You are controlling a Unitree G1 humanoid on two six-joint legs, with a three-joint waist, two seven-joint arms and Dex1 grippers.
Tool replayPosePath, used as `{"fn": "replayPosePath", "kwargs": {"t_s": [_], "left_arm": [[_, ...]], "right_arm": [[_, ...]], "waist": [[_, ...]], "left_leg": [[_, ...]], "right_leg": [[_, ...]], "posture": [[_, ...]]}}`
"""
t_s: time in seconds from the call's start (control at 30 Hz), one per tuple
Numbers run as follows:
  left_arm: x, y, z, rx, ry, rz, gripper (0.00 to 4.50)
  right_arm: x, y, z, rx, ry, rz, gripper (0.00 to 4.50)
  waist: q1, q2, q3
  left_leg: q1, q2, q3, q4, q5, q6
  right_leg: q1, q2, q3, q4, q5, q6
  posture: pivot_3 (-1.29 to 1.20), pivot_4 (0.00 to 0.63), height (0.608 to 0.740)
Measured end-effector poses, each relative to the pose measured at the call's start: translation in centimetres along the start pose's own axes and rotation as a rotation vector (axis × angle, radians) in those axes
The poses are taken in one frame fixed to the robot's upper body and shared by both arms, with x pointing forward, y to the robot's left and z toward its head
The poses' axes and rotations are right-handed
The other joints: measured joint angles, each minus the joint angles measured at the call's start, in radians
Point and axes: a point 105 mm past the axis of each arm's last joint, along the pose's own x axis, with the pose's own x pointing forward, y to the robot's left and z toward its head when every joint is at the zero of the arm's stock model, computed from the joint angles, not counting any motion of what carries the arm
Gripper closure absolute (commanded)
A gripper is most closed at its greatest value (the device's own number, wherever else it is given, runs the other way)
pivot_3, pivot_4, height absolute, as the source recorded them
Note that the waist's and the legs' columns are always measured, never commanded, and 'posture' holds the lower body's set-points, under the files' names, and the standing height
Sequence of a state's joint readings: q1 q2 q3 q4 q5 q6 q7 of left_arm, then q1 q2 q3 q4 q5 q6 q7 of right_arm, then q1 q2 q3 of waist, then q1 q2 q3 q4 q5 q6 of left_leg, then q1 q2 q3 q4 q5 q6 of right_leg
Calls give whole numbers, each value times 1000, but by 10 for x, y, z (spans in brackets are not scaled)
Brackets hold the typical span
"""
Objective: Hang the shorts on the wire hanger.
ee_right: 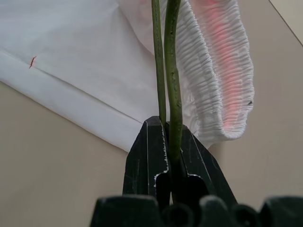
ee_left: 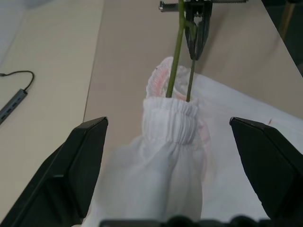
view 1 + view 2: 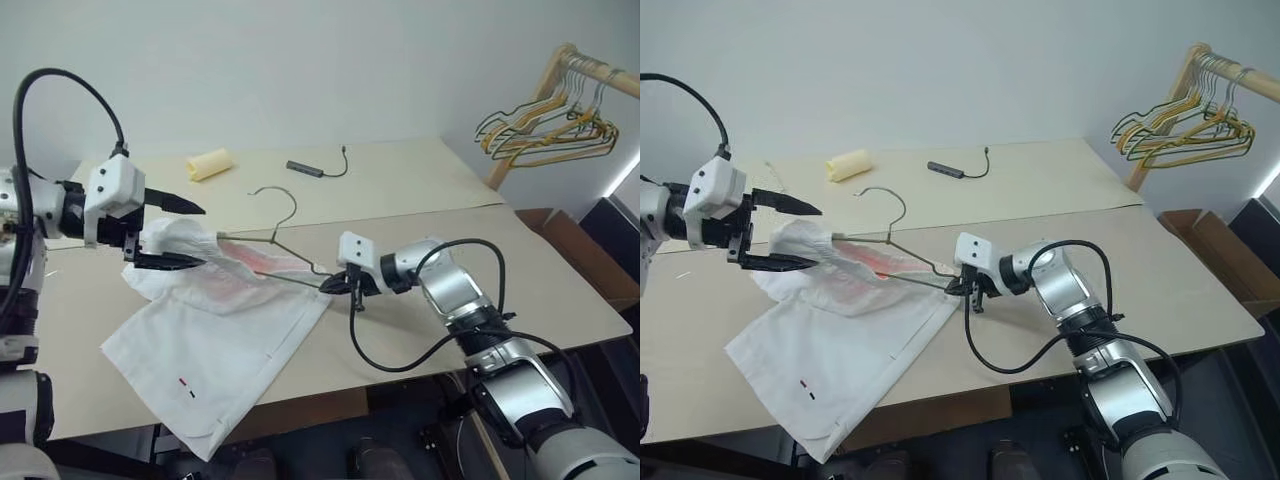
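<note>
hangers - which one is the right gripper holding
The wire hanger, thin, green, lying across the table and threaded into the shorts. The yellow and dark hangers hang bunched on the wooden rail.

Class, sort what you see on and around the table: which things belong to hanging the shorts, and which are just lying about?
Belongs to the job:
- shorts
- wire hanger
- right gripper, shut on the hanger
- left gripper, open around the waistband

Just lying about:
- yellow roll
- cable adapter
- bunched hangers on the rack
</note>
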State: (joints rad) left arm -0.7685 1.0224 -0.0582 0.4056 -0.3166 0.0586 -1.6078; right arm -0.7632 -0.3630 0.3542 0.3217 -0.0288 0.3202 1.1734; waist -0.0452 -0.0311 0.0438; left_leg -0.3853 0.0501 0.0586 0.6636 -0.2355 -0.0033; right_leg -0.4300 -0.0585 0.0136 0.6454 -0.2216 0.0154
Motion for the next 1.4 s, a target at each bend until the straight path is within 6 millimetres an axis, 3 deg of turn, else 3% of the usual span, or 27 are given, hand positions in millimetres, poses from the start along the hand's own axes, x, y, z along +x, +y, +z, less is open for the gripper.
{"fn": "replayPosePath", "kwargs": {"t_s": [0.03, 0.13, 0.57, 0.93, 1.17, 1.4], "left_arm": [[2, -1, -3, -2, 15, -14, 19], [9, -6, -14, -21, 61, -65, 573], [30, -8, -35, -88, 80, -117, 4473], [29, -2, -33, -46, 89, -73, 4473], [28, 0, -26, -17, 66, -53, 4500], [25, 2, -32, -25, 81, -4, 4500]], "right_arm": [[1, 1, 0, -4, 4, 3, 4500], [3, 3, -3, -20, 28, 12, 4500], [1, 6, -4, -47, 41, -1, 4500], [1, -3, 0, -149, 23, -116, 4500], [0, -15, 14, -203, -66, -240, 2481], [-30, -42, 16, -180, -101, -431, 167]], "waist": [[0, 0, 0], [0, 0, 0], [-2, 0, 0], [-2, 0, 0], [-5, 0, 0], [-7, 0, 0]], "left_leg": [[0, 0, 0, 0, 0, 0], [0, 0, 0, 0, 0, 0], [-6, 0, 0, 4, 0, 0], [-6, 0, 0, 4, 0, 0], [-6, 0, 0, 5, 0, 0], [-6, 0, 0, 5, 0, 0]], "right_leg": [[0, 0, 0, 0, 0, 0], [0, 0, 0, 0, 0, 0], [-6, 0, 0, 2, 0, 0], [-6, 0, 0, 3, 0, 0], [-6, 0, 1, 3, 2, -3], [-6, 0, 1, 3, 3, -4]], "posture": [[6, 0, 740], [-2, 0, 740], [-15, 0, 740], [-13, 0, 740], [-23, 0, 740], [-34, 0, 740]]}}
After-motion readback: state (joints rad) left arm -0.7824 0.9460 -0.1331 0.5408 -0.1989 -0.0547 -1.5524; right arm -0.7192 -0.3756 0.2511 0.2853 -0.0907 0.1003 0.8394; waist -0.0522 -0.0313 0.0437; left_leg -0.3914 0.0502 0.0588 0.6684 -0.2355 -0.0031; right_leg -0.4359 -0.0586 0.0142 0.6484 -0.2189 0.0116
